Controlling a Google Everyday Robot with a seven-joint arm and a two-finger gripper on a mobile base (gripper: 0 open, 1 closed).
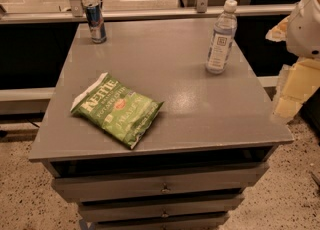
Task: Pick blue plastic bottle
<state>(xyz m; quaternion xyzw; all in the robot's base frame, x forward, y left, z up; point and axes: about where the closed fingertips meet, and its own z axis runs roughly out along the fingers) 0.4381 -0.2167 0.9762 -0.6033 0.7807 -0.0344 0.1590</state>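
The blue plastic bottle (220,38) stands upright at the far right of the grey cabinet top (200,109). It is clear and bluish, with a white cap and a white label bearing a small dark square. My arm's white rounded joint (306,24) shows at the right edge. Below it the pale blocky gripper (292,91) hangs off the cabinet's right side. It is to the right of the bottle, nearer the front, and apart from it. Nothing is seen in the gripper.
A slim blue-and-silver can (95,22) stands at the far left corner. A green Kettle chip bag (116,109) lies flat at the front left. Drawers (162,186) are under the top. A rail (150,13) runs behind the cabinet.
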